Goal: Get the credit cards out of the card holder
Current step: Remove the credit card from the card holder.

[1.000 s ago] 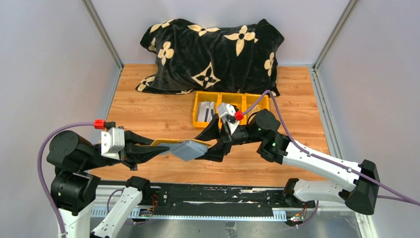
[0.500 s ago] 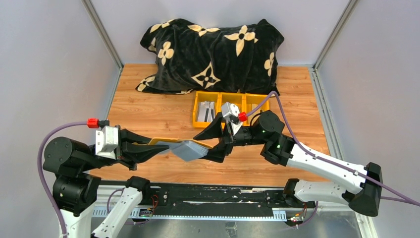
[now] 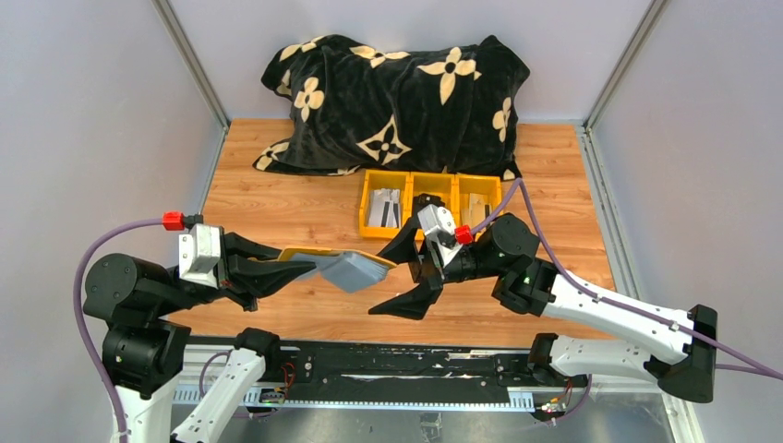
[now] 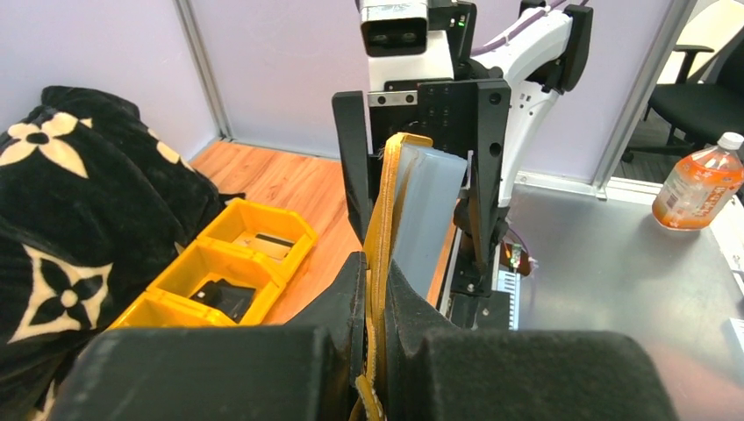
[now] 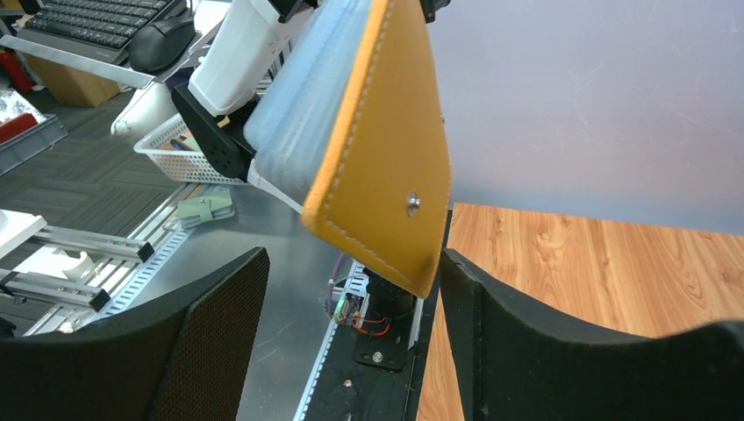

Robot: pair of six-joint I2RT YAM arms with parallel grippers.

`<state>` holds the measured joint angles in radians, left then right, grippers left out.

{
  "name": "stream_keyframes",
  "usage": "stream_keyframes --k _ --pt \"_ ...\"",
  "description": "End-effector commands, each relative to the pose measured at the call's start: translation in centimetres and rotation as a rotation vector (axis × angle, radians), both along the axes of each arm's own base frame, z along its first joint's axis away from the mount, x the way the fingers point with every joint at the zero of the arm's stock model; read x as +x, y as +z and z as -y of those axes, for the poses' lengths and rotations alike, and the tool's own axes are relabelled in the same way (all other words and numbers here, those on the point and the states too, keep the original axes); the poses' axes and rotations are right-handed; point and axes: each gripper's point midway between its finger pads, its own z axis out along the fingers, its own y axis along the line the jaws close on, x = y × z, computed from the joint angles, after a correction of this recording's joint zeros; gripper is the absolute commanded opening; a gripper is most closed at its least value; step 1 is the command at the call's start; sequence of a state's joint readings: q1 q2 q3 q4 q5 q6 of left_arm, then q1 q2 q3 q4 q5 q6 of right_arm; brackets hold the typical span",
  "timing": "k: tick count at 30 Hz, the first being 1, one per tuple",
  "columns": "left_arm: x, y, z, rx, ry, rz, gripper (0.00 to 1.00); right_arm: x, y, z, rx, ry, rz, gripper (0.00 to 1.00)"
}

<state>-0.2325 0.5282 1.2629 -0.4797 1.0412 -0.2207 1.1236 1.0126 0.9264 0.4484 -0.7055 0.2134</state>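
The card holder is hiding any cards between its folds. The left claw is covering the holder's lower end, and the right wrist view's top edge is cropping its upper corner. Items in the yellow bins are appearing large enough to make out.

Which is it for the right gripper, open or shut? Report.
Open. The right gripper shows its fingers wide apart in the top and right wrist views, not closed on the card holder.

The card holder hangs before the bins.
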Motion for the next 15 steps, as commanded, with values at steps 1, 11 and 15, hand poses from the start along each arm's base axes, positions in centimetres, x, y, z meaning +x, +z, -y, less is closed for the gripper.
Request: stream_keyframes --k 1,11,15 --pt "0.2 0.9 -0.1 -0.027 0.020 0.027 0.00 -0.1 2.3 0.0 0.070 -0.032 0.049 0.72" --pt "0.2 0.8 -0.1 -0.026 0.022 0.023 0.00 0.8 4.1 0.5 0.119 -0.106 0.035 0.32" --pt "0.2 0.7 -0.1 -0.027 0.021 0.018 0.00 1.0 4.4 0.6 0.121 -0.118 0.019 0.24"
